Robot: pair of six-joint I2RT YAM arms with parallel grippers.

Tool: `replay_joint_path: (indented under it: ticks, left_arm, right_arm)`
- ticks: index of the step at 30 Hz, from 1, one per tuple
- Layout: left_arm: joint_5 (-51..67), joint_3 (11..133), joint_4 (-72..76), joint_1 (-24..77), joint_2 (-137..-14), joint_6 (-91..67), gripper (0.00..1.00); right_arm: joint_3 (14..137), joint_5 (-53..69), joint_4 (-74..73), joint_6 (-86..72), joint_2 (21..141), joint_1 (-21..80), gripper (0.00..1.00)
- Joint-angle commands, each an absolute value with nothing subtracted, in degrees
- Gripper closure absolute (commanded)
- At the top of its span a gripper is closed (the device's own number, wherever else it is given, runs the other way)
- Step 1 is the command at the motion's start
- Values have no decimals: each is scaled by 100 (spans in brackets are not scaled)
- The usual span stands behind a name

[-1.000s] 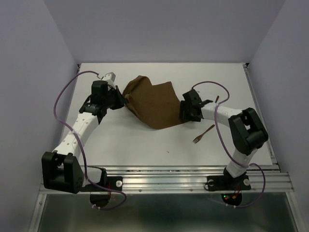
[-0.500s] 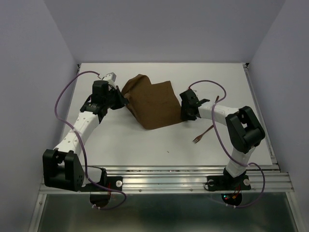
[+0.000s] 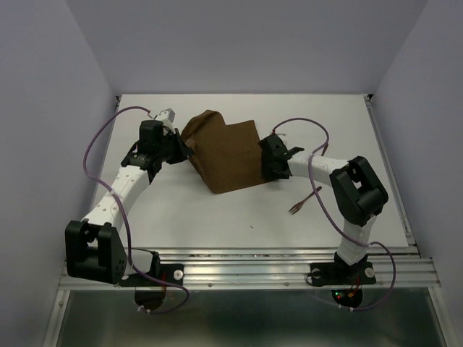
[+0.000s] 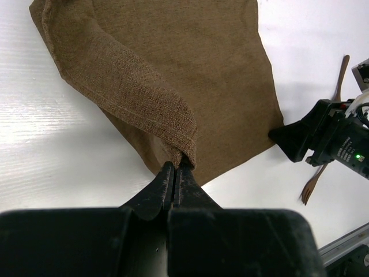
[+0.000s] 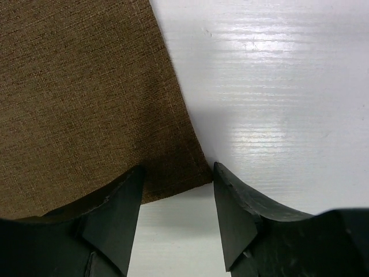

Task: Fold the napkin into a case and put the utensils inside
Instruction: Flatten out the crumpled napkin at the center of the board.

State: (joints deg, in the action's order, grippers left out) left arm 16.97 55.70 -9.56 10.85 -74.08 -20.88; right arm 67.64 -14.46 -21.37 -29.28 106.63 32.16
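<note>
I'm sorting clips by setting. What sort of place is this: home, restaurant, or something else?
Probably a robotics lab bench: a left arm and right arm bolted to a metal rail, and a white table boxed in by plain walls, holding a napkin and fork.

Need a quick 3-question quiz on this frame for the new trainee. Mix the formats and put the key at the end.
1. True or false: the left gripper is shut on a raised fold of the napkin.
2. Pick one. The right gripper is: A) shut on the napkin's edge; B) open, with a napkin corner in the gap between its fingers; C) shut on nothing, well clear of the cloth.
3. Fill in: the fork lies on the table on the ___ arm's side, apart from the napkin.

Key: 1 true; 2 B; 3 right.
</note>
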Motion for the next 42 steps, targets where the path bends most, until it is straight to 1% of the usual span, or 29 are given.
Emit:
replay_joint_path:
  ticks: [1, 3, 4, 6, 7, 9, 10, 15, 18, 20, 22, 25, 27, 29, 31, 32, 34, 36, 40, 42]
  left_arm:
    - [1819, 5572, -747, 1081, -7418, -2057, 100]
    - [1819, 5581, -730, 1081, -7418, -2066, 100]
    - [1819, 5572, -721, 1081, -7427, -2083, 100]
    - [1837, 5572, -721, 1081, -7427, -2083, 100]
    - [1837, 5572, -721, 1081, -7427, -2074, 100]
    - [1837, 5564, -721, 1081, -7427, -2074, 100]
    - [1837, 5563, -721, 1081, -7418, -2083, 100]
    - [1819, 5546, -712, 1081, -7427, -2074, 100]
    - [1837, 5563, -712, 1081, -7427, -2066, 100]
    - [1819, 5572, -721, 1081, -7436, -2065, 100]
    - [1793, 5598, -729, 1081, -7409, -2083, 100]
    - [1732, 5730, -738, 1064, -7357, -2118, 100]
    - [1758, 5941, -660, 1020, -7374, -2179, 100]
    - [1862, 6247, -650, 958, -7453, -2188, 100]
    - [1924, 6941, -738, 853, -7637, -2180, 100]
    - [2038, 7431, -782, 818, -7733, -2154, 100]
    - [2205, 7838, -887, 695, -7743, -2145, 100]
    - [2635, 8163, -722, 581, -7594, -2258, 100]
    - [3355, 8454, -203, 317, -7226, -2653, 100]
    - [3497, 8586, -45, 264, -7155, -2803, 100]
  right_arm:
    - [6908, -1810, -2347, -2865, 10898, 3375, 43]
    - [6917, -1880, -2373, -2848, 10951, 3428, 45]
    - [6917, -1907, -2382, -2822, 11003, 3428, 51]
    - [6891, -1907, -2399, -2813, 11056, 3480, 58]
    - [6873, -1907, -2399, -2830, 11083, 3480, 66]
    - [6821, -1925, -2391, -2830, 11101, 3480, 74]
    - [6803, -1934, -2391, -2847, 11101, 3480, 80]
    - [6776, -2092, -2408, -2900, 10864, 3480, 91]
    - [6829, -2179, -2408, -2935, 10679, 3480, 94]
    - [6899, -2232, -2408, -2962, 10503, 3480, 99]
    - [6943, -2250, -2408, -3049, 10311, 3480, 99]
    - [7127, -2075, -2408, -3102, 9995, 3191, 99]
    - [7461, -1952, -2408, -3059, 9862, 2919, 99]
    - [7785, -1838, -2408, -3024, 9704, 2699, 99]
    - [8389, -1688, -2408, -2962, 9624, 2392, 99]
    - [8611, -1679, -2408, -2936, 9528, 2330, 99]
    - [9198, -1757, -2400, -2787, 9361, 2329, 99]
    - [9473, -1749, -2330, -2681, 9036, 2329, 99]
    - [9799, -1766, -2005, -2488, 8412, 2329, 99]
    - [9966, -1845, -1978, -2452, 8254, 2329, 99]
